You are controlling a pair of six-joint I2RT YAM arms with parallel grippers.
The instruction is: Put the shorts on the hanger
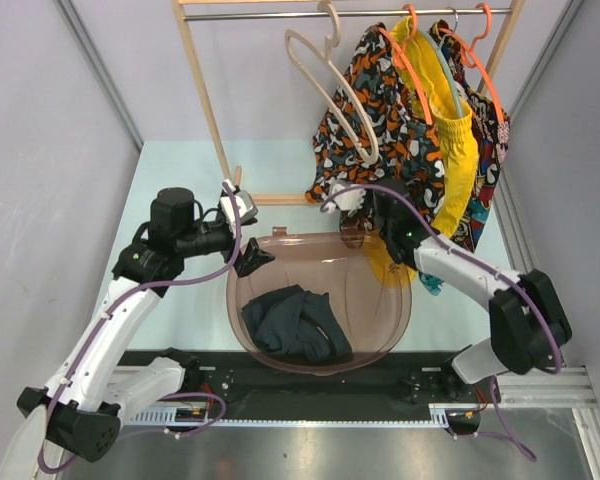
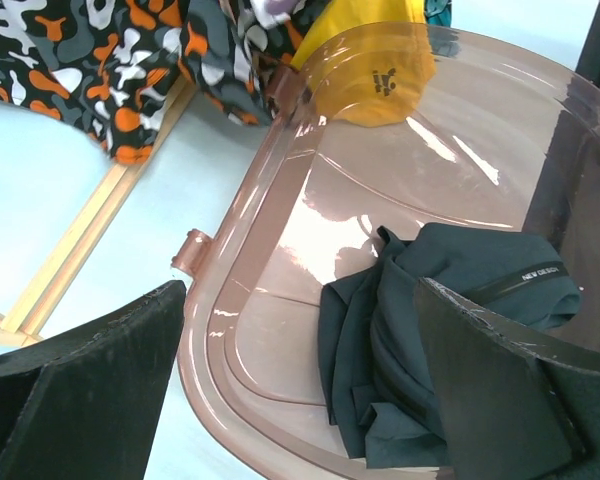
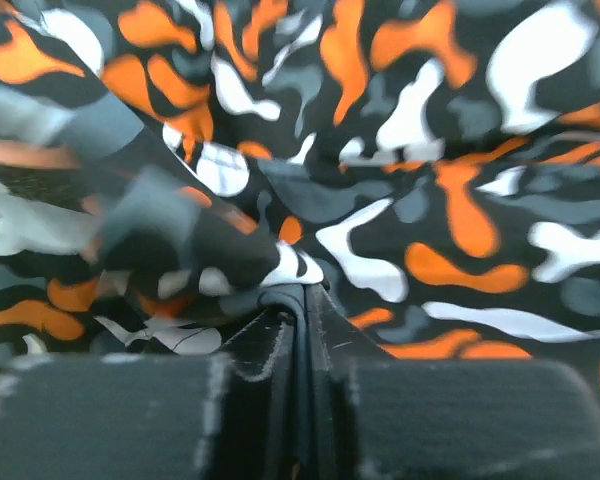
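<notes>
Your right claw (image 3: 302, 295) is clamped fully closed, with a fold of the orange-black-white-grey blotch-print shorts (image 1: 375, 120) pinched at its tips. Those shorts hang from the wooden rack (image 1: 202, 90) at the far edge of the worktop (image 1: 180, 170), right of centre, their low hem at the right claw. The thin bright orange plastic hanger (image 1: 408, 75) hooks the rack rod, one arm lying across the shorts' upper part; can't tell if the waistband is fully on it. Plain yellow shorts (image 1: 458, 140) hang just beside, toward the right edge. Your left claw (image 2: 300, 290) gapes wide and holds nothing, over the left rim of the brown see-through plastic tub (image 1: 310, 236) at the near edge. A dark navy garment (image 1: 295, 325) lies crumpled inside the tub.
</notes>
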